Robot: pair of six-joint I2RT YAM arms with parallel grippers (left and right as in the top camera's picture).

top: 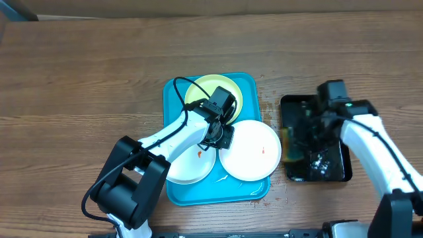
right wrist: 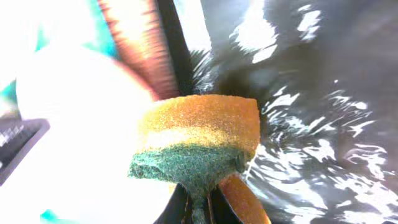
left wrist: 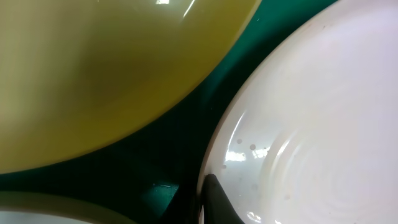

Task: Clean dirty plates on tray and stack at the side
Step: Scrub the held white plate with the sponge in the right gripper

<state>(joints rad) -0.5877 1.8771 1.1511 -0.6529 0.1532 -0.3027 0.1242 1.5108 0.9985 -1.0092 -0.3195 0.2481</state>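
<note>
The turquoise tray holds three plates. The yellow-green plate lies at the back, one white plate at the front left, and another white plate at the right, reaching past the tray's right rim. My left gripper is at the left rim of that right white plate, with one dark finger over its inner edge, pinching the rim. The yellow-green plate is close by. My right gripper is shut on a yellow and green sponge over the black tray.
A black tray with wet, glistening liquid stands right of the turquoise tray. Small orange-red specks lie on both white plates and on the wood near the tray's right side. Bare wooden table surrounds the trays.
</note>
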